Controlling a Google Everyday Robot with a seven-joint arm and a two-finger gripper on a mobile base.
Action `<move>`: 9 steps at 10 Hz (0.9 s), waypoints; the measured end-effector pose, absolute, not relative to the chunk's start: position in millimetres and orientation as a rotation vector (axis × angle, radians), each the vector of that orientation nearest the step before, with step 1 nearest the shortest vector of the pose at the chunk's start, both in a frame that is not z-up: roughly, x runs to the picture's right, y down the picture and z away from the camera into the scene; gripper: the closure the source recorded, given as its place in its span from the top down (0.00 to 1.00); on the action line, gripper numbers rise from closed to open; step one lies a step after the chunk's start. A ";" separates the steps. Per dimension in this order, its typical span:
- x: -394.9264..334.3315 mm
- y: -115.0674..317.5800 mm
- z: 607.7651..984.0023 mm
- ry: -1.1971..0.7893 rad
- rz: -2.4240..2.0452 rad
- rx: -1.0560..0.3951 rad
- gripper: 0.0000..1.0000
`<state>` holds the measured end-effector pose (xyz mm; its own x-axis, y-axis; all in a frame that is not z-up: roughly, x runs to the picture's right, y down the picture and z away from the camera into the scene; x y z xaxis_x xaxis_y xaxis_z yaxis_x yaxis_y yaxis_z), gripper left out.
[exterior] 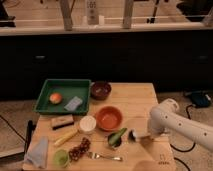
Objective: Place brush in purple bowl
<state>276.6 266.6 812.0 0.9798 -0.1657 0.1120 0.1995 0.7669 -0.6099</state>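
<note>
I have the gripper (pixel 143 136) down at table height in the lower right of the frame. Its jaws are clenched and, as far as I can make out, closed on the handle of the brush (pixel 133 135). The brush's round dark head sticks out to the left of the jaws, just beside a small dark cup (pixel 116 138) with something green in it. The brush looks to be low on the wooden table (pixel 135 97), not lifted that I can see.

I judge it light and stiff. The slim handle could be slick and might swivel in a two-finger pinch, so a hold close to the head, near its balance, suits me better than the far tip.

The purple bowl (pixel 100 90) sits well apart in the upper middle, just beside the green tray (pixel 45 102), with the orange bowl (pixel 108 118) in between. The purple bowl is small, so I expect the long handle to lean out over its rim.
</note>
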 end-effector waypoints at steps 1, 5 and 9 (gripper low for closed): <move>280.8 260.9 811.1 -0.048 -0.188 -0.658 0.00; 284.7 237.2 808.1 -0.053 -0.206 -0.632 0.00; 289.6 211.1 803.9 -0.088 -0.237 -0.609 0.00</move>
<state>289.6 211.1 803.9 0.9692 -0.1944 0.1512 0.2460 0.7938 -0.5561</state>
